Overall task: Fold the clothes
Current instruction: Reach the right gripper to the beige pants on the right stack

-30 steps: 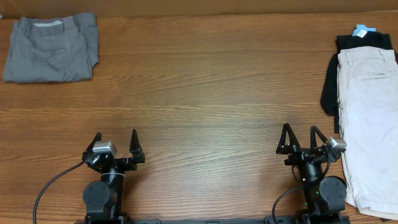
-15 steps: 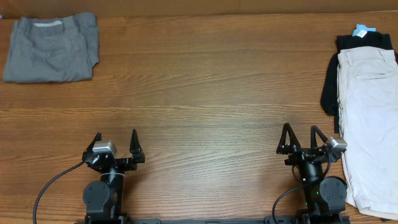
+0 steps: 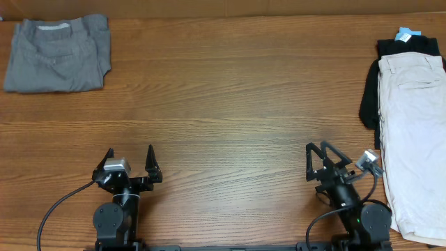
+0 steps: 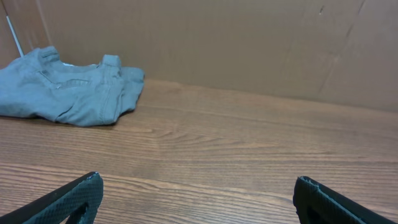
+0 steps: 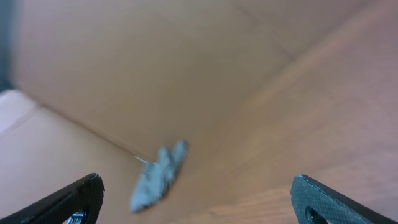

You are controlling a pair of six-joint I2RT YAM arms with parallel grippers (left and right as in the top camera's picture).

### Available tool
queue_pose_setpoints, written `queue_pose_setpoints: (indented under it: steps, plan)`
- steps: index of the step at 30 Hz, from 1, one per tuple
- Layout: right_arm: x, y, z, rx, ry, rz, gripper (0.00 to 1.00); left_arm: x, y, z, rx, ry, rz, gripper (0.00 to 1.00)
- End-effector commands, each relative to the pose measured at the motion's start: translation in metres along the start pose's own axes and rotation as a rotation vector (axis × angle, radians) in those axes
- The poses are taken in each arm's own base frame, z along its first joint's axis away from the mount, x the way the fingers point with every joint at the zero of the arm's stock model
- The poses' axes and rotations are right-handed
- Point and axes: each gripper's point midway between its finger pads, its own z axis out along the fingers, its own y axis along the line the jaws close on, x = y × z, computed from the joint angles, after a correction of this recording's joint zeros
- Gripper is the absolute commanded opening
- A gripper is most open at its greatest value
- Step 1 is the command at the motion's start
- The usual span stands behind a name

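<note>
The left gripper sits at the near edge of the table with its fingers spread wide and nothing between them. Its wrist view shows only bare wood between the two black fingertips. The right gripper is likewise wide open and empty, but it is canted toward the left, and its wrist picture is tilted and blurred. Neither touches any cloth. Just beside the right arm, along the right edge, lie the beige shorts. They are spread out flat at full length, waistband at the far end and a stitched pocket showing. They rest on top of a black garment, which sticks out at their left side and at the far end, where a small blue tag shows. Well apart, in the far left corner, the grey shorts lie in a compact, roughly square bundle that looks already folded. By that reading one piece is done, and the beige shorts and the black garment are not yet started. The table is brown wood grain with a wide bare middle to fold on. Plain cardboard walls close in the far side.
</note>
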Motion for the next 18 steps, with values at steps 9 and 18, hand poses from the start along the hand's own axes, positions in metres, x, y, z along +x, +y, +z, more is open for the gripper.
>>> queue_pose_setpoints:
  steps: [9, 18]
  plan:
    - [-0.100, 0.046, -0.008, 0.104, -0.302, -0.267, 1.00, -0.001, 0.001, 0.000, -0.004, -0.008, 0.021, 1.00]
    - [-0.165, 0.016, 0.037, 0.573, -0.243, -0.482, 1.00, -0.001, 0.001, 0.000, -0.004, -0.008, 0.021, 1.00]
